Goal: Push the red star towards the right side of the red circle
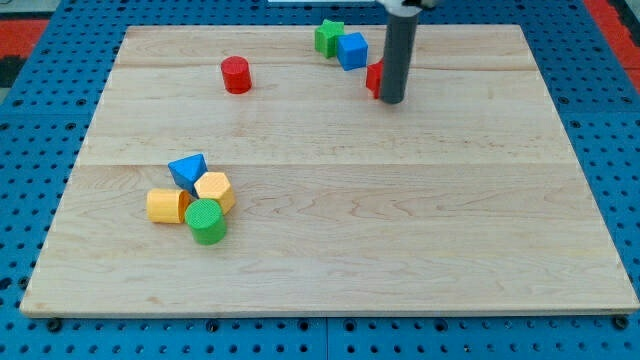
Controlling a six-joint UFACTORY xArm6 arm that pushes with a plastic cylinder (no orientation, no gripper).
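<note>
Tip (391, 100) was found against red star's (373, 78) right; no pincer fitted. Off-centre contact risked deflection into blue cube (352, 50), missing red circle (236, 75)

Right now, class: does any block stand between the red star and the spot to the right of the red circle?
Nothing visible does. The red star sits mostly hidden behind my tip, at the tip's left edge. The bare board runs from it leftwards to the red circle. The blue cube and green block lie above that line.
</note>
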